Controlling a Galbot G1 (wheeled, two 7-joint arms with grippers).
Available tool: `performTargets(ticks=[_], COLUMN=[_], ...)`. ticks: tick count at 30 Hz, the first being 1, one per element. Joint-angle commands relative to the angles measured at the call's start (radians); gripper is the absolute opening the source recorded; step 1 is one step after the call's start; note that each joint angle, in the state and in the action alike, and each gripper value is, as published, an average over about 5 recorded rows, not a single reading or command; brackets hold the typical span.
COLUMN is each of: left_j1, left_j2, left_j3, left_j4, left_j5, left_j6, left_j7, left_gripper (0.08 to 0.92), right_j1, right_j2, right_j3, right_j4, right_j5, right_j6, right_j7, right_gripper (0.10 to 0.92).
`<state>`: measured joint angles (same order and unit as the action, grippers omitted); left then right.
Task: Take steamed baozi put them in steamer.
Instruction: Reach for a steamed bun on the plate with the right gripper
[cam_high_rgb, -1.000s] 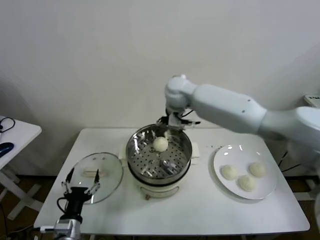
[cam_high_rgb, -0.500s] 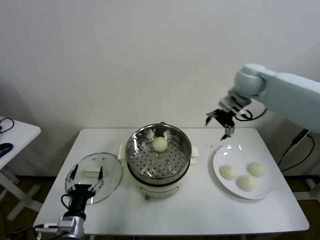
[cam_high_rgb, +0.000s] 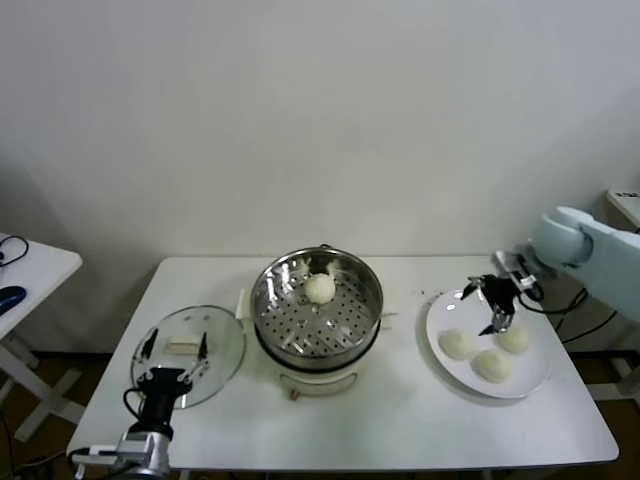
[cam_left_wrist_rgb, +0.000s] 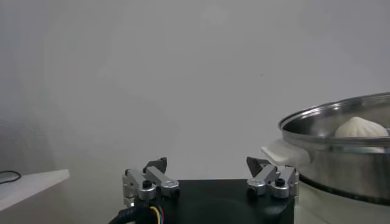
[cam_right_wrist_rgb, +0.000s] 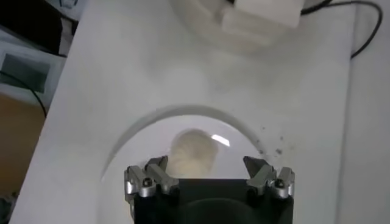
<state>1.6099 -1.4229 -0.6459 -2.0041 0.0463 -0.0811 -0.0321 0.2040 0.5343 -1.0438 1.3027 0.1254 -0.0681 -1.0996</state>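
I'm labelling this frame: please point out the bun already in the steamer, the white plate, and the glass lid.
bun in the steamer (cam_high_rgb: 320, 288): head view, top of its dome.
white plate (cam_high_rgb: 437, 318): head view, bare left rim.
glass lid (cam_high_rgb: 226, 344): head view, clear right part.

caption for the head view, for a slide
Open right gripper above the plate of three baozi; one already in the steamer.

Right end effector (cam_high_rgb: 493, 305) now over plate (cam_high_rgb: 440, 358)
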Motion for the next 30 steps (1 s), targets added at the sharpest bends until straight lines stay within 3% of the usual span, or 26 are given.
performTargets(ticks=[1, 10, 30], left_j1=[0.000, -0.001, -0.013], left_j2=[-0.002, -0.007, -0.007], left_j3=[0.001, 0.004, 0.004], left_j4=[-0.002, 0.000, 0.003], left_j5=[0.004, 0.010, 0.017], left_j6=[0.003, 0.008, 0.016], left_j7=[0.000, 0.000, 0.000], left_gripper=[0.823, 0.823, 0.823], right_j1=[-0.207, -0.233, -0.232], right_j2=[-0.005, 0.118, 0.230], right_j3=[0.131, 0.170, 0.171], right_j4=[-0.052, -0.189, -0.295], right_j5=[-0.062, -0.100, -0.090], right_j6=[-0.033, -0.017, -0.001], right_j7=[0.044, 0.066, 0.031], right_gripper=[0.823, 0.823, 0.823])
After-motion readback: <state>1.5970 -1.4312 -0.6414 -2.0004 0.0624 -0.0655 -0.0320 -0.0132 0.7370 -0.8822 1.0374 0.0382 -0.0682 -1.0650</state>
